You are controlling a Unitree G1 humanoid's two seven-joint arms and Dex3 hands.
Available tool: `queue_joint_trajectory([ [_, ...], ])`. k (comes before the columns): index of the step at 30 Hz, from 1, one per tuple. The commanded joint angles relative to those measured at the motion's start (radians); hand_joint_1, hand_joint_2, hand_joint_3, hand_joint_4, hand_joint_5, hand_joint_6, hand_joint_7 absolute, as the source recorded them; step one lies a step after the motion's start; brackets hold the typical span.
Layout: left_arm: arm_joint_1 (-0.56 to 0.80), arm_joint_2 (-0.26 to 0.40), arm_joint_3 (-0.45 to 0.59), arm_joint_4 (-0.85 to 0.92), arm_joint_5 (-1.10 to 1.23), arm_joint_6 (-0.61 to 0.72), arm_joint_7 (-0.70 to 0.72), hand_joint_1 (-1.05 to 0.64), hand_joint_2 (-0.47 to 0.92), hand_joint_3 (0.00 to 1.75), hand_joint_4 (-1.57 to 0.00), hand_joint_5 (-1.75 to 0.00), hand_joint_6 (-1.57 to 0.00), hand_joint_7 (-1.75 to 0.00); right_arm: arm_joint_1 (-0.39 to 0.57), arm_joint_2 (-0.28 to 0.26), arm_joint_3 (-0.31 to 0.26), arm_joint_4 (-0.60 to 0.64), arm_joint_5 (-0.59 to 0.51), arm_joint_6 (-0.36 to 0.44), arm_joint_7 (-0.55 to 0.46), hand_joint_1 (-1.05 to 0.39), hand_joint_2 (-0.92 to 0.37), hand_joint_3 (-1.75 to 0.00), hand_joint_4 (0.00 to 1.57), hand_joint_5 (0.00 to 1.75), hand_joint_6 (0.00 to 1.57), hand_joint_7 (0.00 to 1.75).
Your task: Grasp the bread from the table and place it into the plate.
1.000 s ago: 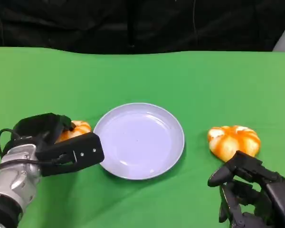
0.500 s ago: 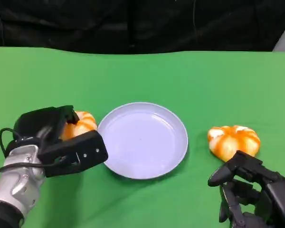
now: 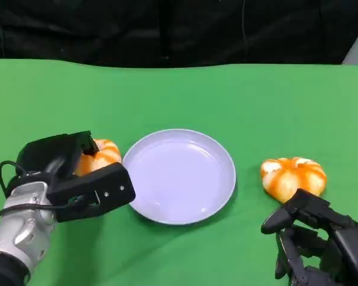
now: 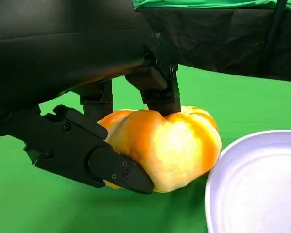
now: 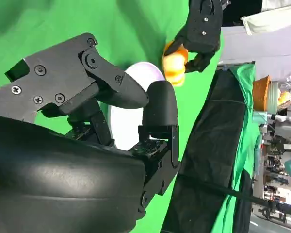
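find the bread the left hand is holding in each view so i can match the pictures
Head view: the held bread sits at the left, just left of the plate, behind the left hand.
Left wrist view: it is at the centre, gripped between black fingers, beside the plate's rim.
Right wrist view: it is small near the top, in the left hand.
Shared landmark: the plate, next to the bread in every view.

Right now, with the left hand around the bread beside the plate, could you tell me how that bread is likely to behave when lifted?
The bread looks puffy and lobed, so it is probably light and somewhat squashy. The left hand wraps it from both sides, which should hold it. Its glossy crust may be slightly slippery.
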Motion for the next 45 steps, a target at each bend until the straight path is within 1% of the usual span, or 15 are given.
queue_joint_trajectory([
  [1, -0.008, 0.039, 0.05, -0.092, -0.006, 0.022, 0.021, -0.11, 0.89, 0.15, -0.72, -1.75, -0.6, -1.5, 0.006, -0.005, -0.003, -0.01, 0.007, -0.005, -0.002, -0.07, -0.67, -1.04, 0.73, 1.75, 0.65, 1.57],
  [2, -0.011, 0.046, 0.063, -0.119, -0.006, 0.029, 0.023, -0.1, 0.88, 0.13, -0.73, -1.75, -0.55, -1.65, 0.006, -0.005, -0.002, -0.009, 0.007, -0.007, -0.001, -0.07, -0.66, -1.04, 0.74, 1.75, 0.65, 1.57],
  [3, -0.012, 0.049, 0.071, -0.137, -0.004, 0.035, 0.022, -0.1, 0.88, 0.12, -0.73, -1.75, -0.53, -1.69, 0.006, -0.005, -0.002, -0.009, 0.007, -0.008, -0.001, -0.07, -0.66, -1.04, 0.74, 1.75, 0.65, 1.57],
  [6, 0.001, 0.051, 0.084, -0.179, -0.003, 0.039, 0.011, -0.1, 0.88, 0.11, -0.74, -1.75, -0.51, -1.74, 0.007, -0.005, -0.003, -0.011, 0.008, -0.004, -0.001, -0.07, -0.66, -1.04, 0.74, 1.75, 0.65, 1.57],
  [10, 0.014, 0.055, 0.097, -0.23, -0.008, 0.04, 0.0, -0.08, 0.88, 0.11, -0.76, -1.75, -0.53, -1.75, 0.009, -0.005, -0.004, -0.015, 0.01, 0.002, -0.002, -0.08, -0.66, -1.05, 0.74, 1.75, 0.65, 1.58],
  [17, 0.019, 0.054, 0.1, -0.24, -0.005, 0.044, -0.005, -0.08, 0.88, 0.11, -0.77, -1.75, -0.53, -1.75, 0.009, -0.005, -0.004, -0.015, 0.01, 0.002, -0.002, -0.08, -0.66, -1.05, 0.74, 1.75, 0.65, 1.58],
  [21, 0.032, 0.046, 0.096, -0.258, -0.01, 0.037, -0.011, -0.07, 0.84, 0.09, -0.77, -1.75, -0.53, -1.75, 0.007, -0.009, -0.004, -0.013, 0.003, -0.003, -0.001, -0.08, -0.66, -1.05, 0.74, 1.75, 0.65, 1.58],
  [30, 0.033, 0.048, 0.094, -0.262, -0.013, 0.04, -0.011, -0.07, 0.84, 0.09, -0.77, -1.75, -0.53, -1.75, 0.007, -0.009, -0.004, -0.013, 0.003, -0.003, -0.001, -0.08, -0.66, -1.06, 0.74, 1.75, 0.65, 1.58],
  [32, 0.062, 0.041, 0.063, -0.348, -0.008, 0.017, -0.049, -0.07, 0.85, 0.09, -0.77, -1.75, -0.54, -1.75, 0.007, -0.008, -0.001, -0.017, 0.0, 0.0, -0.003, -0.08, -0.66, -1.06, 0.74, 1.75, 0.65, 1.58],
  [34, 0.078, 0.038, 0.05, -0.394, -0.005, 0.012, -0.07, -0.07, 0.85, 0.09, -0.77, -1.75, -0.55, -1.75, 0.007, -0.008, 0.001, -0.019, -0.002, 0.001, -0.004, -0.08, -0.66, -1.06, 0.74, 1.75, 0.64, 1.58],
  [45, 0.088, 0.037, 0.056, -0.414, 0.0, 0.02, -0.084, -0.07, 0.86, 0.09, -0.77, -1.75, -0.56, -1.75, 0.007, -0.009, 0.001, -0.02, -0.002, 0.002, -0.004, -0.08, -0.66, -1.05, 0.74, 1.75, 0.64, 1.58],
])
